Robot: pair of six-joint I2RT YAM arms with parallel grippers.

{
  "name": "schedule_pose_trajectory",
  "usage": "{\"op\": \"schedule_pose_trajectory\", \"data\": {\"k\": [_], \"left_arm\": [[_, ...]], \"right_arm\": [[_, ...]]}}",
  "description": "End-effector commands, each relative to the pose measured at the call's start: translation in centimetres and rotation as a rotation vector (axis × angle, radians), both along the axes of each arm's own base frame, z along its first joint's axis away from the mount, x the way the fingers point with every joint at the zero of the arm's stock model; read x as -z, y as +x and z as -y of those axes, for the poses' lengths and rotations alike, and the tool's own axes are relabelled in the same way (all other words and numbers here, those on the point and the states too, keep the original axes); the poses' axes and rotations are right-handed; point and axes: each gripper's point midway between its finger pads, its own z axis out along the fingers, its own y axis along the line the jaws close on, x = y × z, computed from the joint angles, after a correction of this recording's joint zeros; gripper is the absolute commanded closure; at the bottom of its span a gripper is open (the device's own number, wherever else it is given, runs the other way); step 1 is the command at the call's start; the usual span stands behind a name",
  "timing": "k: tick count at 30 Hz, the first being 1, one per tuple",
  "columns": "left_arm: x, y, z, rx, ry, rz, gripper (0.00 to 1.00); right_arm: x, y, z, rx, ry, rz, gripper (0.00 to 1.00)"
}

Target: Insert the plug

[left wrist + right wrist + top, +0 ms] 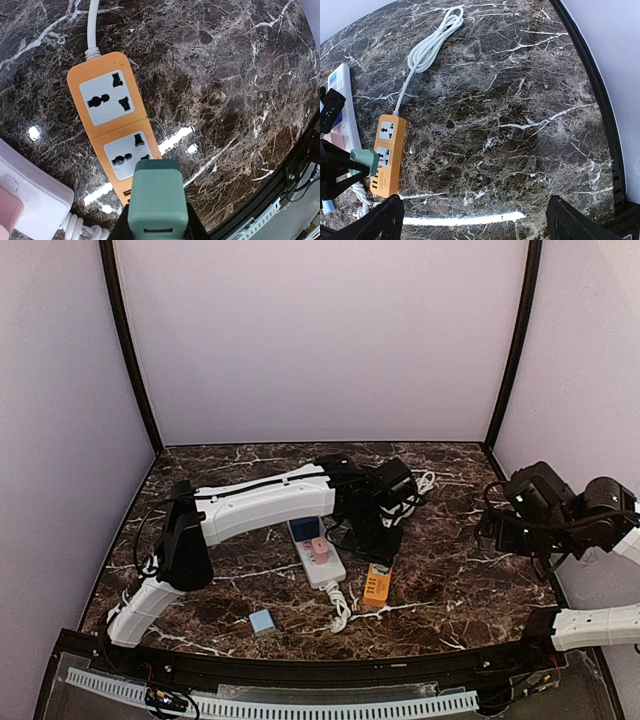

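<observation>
My left gripper (157,222) is shut on a green plug (157,197), its fingers (197,227) clamping both sides. The plug hangs over the near end of an orange power strip (112,120), covering part of the socket nearest that end. The other socket is bare. I cannot tell if the prongs touch the strip. From above, the left gripper (383,535) stands just behind the orange strip (377,583). The right wrist view shows the green plug (365,160) beside the orange strip (387,155). My right gripper (475,220) is open over bare marble, far right.
A white power strip (318,555) with a pink plug (319,548) and a blue one lies left of the orange strip. A small light-blue block (262,621) sits near the front edge. The orange strip's white cable (427,47) coils toward the back. Walls enclose the table.
</observation>
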Motion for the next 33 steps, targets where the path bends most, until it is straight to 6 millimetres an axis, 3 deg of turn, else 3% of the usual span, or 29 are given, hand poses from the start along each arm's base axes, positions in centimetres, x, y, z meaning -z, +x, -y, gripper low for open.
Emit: {"op": "schedule_pose_trajectory", "data": {"k": [1,33], "left_arm": [[0.2,0.5,-0.1,-0.001,0.022,0.026,0.99],[2.2,-0.4,-0.2,-0.046,0.069,0.001,0.99]], "right_arm": [[0.3,-0.4,0.4,0.016,0.012,-0.010,0.01],[1.8,-1.0,0.5,0.037,0.038,-0.038,0.01]]}}
